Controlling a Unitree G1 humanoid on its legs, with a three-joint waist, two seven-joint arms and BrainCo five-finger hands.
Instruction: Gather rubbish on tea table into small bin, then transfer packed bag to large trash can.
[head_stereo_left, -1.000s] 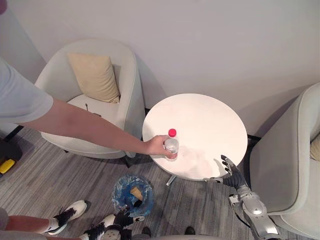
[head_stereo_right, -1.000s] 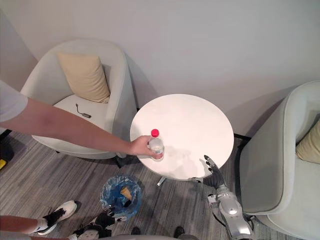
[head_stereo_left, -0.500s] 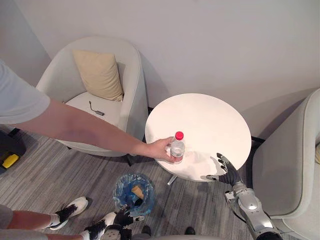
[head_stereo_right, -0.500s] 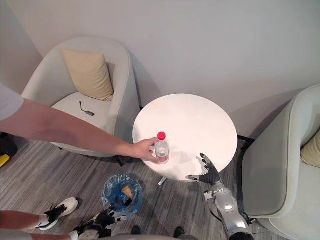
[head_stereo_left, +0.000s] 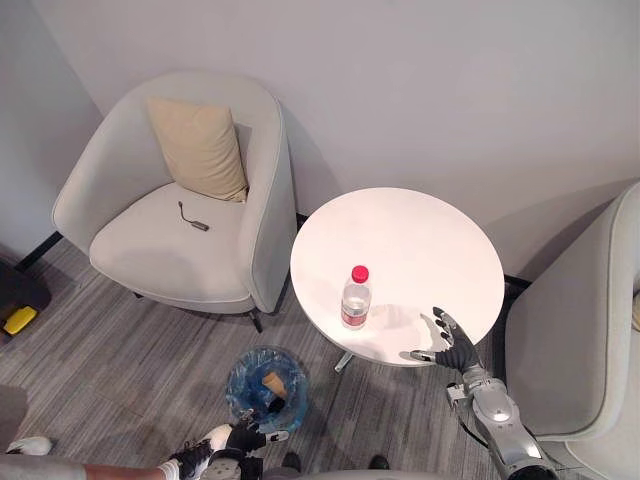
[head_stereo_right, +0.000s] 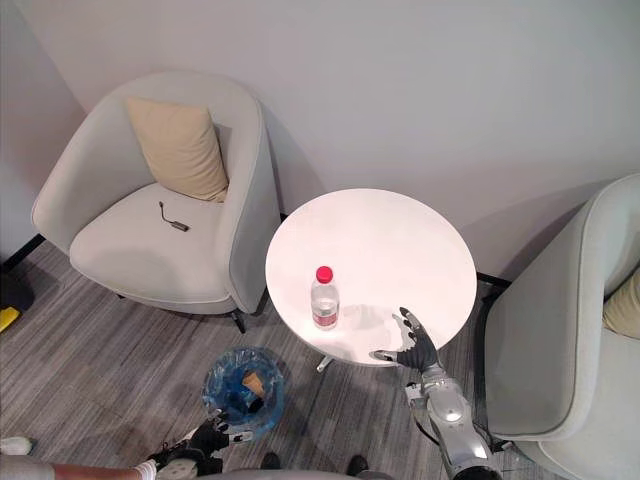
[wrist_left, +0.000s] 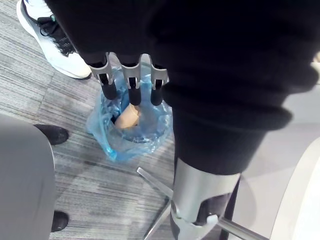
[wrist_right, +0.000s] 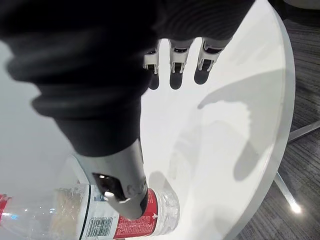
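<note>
My left hand (wrist_left: 131, 82) hangs straight-fingered just beside the small bin (head_stereo_left: 232, 385), near for dropping rubbish in. The bottle (head_stereo_left: 355, 298) stands upright on the bench (head_stereo_left: 400, 230). To its right, my right hand (head_stereo_left: 452, 345) is spread at the bench edge, poised to grasp it, I judge.

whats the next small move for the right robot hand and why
Probably slide the right robot hand toward its left, to the bottle, and close round it. The hand hovers open over the near edge of the table, apart from the bottle, which stands upright with nothing holding it. The small bin waits on the floor below.
</note>
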